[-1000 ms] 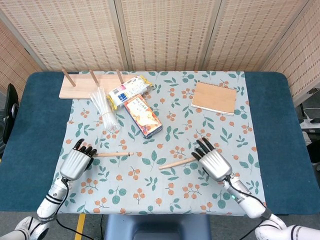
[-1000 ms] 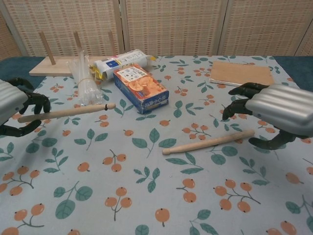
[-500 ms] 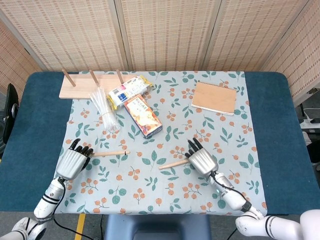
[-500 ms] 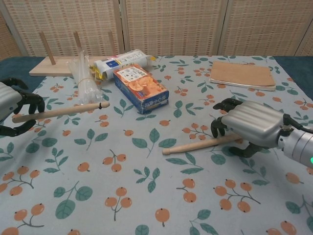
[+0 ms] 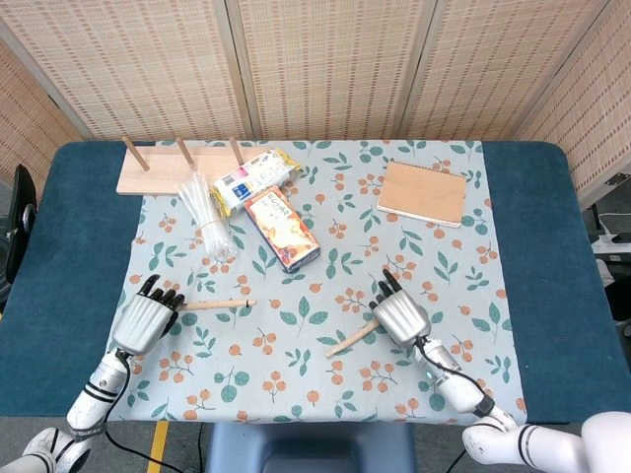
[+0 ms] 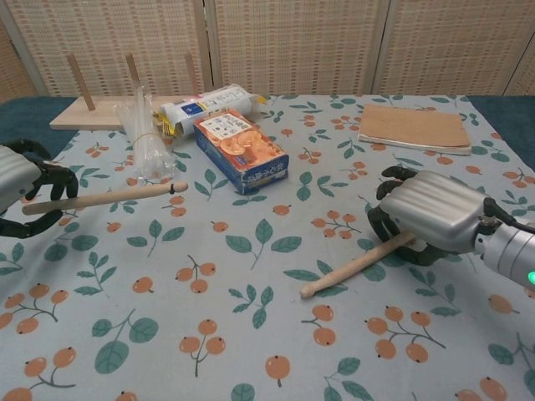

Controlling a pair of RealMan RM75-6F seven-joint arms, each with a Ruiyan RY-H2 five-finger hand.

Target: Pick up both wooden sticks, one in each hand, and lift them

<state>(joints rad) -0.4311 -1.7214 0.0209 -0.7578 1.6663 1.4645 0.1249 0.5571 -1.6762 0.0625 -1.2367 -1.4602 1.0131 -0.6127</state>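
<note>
The left robot hand point(image 6: 18, 188) grasps one wooden stick point(image 6: 109, 197) over the counter's point(image 6: 251, 334) left side; the right robot hand point(image 6: 430, 213) apparently clasps the other stick point(image 6: 355, 266), tilted on the cloth.

You see a pale blue tablecloth point(image 5: 296, 345) patterned with green leaves and orange berries, a dark blue table point(image 5: 59, 296), an orange box point(image 5: 282, 229), and silver-and-black hands.

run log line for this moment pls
left hand: grips long wooden stick | right hand: grips second wooden stick | lift: unclear
</note>
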